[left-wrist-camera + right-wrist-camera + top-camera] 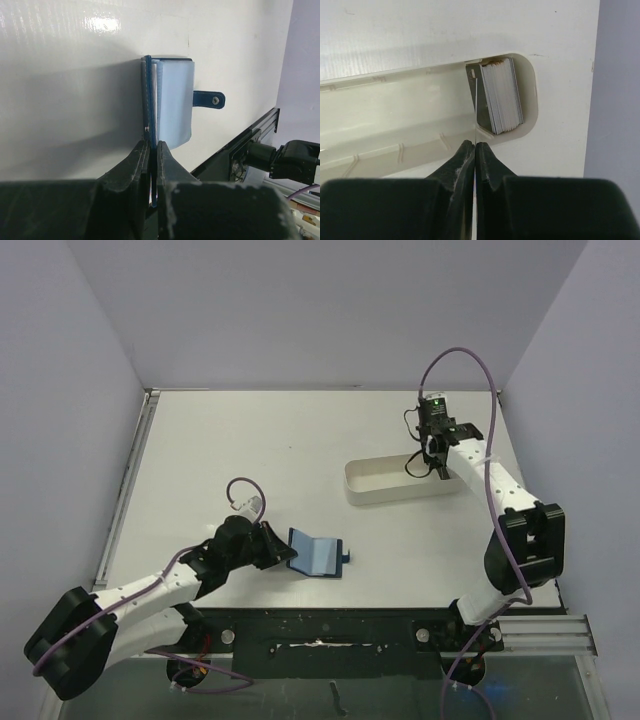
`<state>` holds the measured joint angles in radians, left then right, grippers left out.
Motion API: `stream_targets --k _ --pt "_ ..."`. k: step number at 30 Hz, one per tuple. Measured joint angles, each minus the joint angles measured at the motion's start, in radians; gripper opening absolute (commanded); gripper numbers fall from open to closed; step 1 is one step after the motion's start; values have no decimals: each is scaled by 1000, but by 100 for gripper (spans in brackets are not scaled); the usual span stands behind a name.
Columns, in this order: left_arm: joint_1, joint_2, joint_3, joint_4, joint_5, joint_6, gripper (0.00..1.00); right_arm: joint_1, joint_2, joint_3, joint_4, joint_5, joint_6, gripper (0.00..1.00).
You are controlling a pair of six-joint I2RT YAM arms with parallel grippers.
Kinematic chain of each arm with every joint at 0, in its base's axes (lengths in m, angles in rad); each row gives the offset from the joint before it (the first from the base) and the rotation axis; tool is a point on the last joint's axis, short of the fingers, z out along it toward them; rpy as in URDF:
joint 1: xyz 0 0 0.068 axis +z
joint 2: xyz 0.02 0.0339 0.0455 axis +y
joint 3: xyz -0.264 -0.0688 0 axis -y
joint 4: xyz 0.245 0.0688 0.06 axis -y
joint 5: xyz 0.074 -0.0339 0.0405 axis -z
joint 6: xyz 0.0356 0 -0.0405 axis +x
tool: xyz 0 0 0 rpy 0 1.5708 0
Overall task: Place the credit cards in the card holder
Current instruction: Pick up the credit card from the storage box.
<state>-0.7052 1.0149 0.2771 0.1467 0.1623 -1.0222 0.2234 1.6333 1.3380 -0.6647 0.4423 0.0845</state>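
The card holder (pixel 316 556), a navy wallet with a light blue inside, stands open on the table. My left gripper (pixel 283 551) is shut on its left cover; in the left wrist view the cover (pixel 148 100) runs edge-on between the fingers, with the blue inside (pixel 174 105) and snap tab (pixel 210 100) to the right. My right gripper (pixel 433 462) hangs over the right end of the white tray (pixel 380 486). It is shut on one thin credit card, seen edge-on (pixel 476 107). A stack of credit cards (pixel 504 96) stands on edge in the tray's end.
The long white tray (pixel 395 115) lies at the back right, its left part bare. A black rail (pixel 330 630) runs along the near edge. Purple walls close the table on three sides.
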Motion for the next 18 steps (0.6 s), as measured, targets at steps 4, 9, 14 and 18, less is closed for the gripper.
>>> stream_targets --k 4,9,14,18 --pt "0 20 0 21 2 -16 0 45 -68 0 -39 -18 35 0" --pt "0 73 0 73 10 -47 0 123 -192 -11 -57 -80 119 0" --pt "0 146 0 143 25 -77 0 177 -393 -127 -8 -185 249 0" --pt "-2 182 0 183 29 -97 3 266 -535 -271 65 -247 378 0"
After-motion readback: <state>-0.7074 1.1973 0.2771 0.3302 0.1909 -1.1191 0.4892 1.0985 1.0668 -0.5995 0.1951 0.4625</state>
